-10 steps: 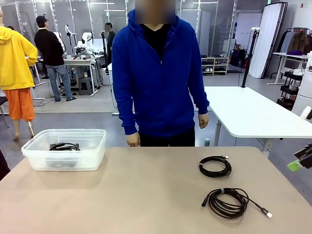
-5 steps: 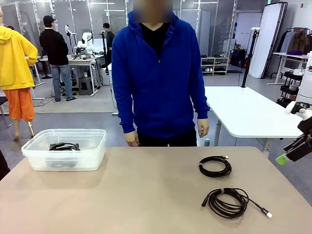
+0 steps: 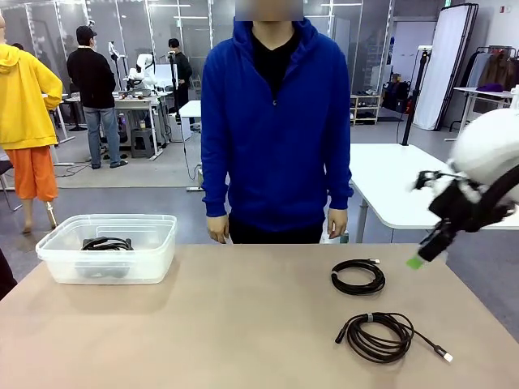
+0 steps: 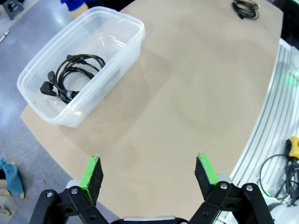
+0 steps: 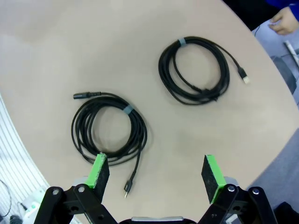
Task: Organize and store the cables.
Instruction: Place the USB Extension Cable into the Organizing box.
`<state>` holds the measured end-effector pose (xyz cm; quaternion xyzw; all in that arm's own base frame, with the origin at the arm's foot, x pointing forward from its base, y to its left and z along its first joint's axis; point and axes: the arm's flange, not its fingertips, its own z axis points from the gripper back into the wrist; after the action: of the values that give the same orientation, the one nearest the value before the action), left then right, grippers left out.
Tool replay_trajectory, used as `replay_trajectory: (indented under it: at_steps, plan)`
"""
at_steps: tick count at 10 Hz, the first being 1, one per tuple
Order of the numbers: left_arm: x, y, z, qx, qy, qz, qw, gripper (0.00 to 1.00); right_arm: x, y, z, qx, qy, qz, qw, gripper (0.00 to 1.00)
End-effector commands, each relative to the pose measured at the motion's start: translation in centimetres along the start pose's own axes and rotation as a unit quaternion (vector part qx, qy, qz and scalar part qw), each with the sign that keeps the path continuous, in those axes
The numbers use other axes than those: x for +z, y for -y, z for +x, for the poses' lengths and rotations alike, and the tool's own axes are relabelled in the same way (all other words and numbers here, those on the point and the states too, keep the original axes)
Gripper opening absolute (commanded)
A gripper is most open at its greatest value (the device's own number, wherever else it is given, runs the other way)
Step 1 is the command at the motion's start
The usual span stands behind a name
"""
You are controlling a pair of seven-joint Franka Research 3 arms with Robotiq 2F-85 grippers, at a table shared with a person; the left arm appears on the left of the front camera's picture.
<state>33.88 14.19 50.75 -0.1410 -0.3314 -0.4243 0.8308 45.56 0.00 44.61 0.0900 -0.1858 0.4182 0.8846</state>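
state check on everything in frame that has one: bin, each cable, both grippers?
bin: open, no lid, one cable inside
cable in bin: coiled, stored
far cable: coiled, lying on the table, not stored
near cable: coiled, one end trailing, on the table, not stored
left gripper: open, empty
right gripper: open, empty, above the two loose cables
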Motion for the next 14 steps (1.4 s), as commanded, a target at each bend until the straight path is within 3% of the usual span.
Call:
replay_trajectory:
  at_steps: [1, 8, 14]
  plan:
    - [0.0, -0.1, 0.0, -0.002, 0.002, 0.003, 1.0, 1.0, -3.0, 0.2, 2.8, 0.008, -0.056, -0.012, 0.998, 1.0]
    - [0.0, -0.1, 0.0, -0.002, 0.002, 0.003, 1.0, 1.0, -13.7, -2.1, 4.3, 0.087, -0.173, 0.032, 0.981, 1.0]
    - [0.0, -0.1, 0.0, -0.002, 0.002, 0.003, 1.0, 1.0, -17.8, -3.1, 3.9, 0.116, -0.209, 0.049, 0.97, 1.0]
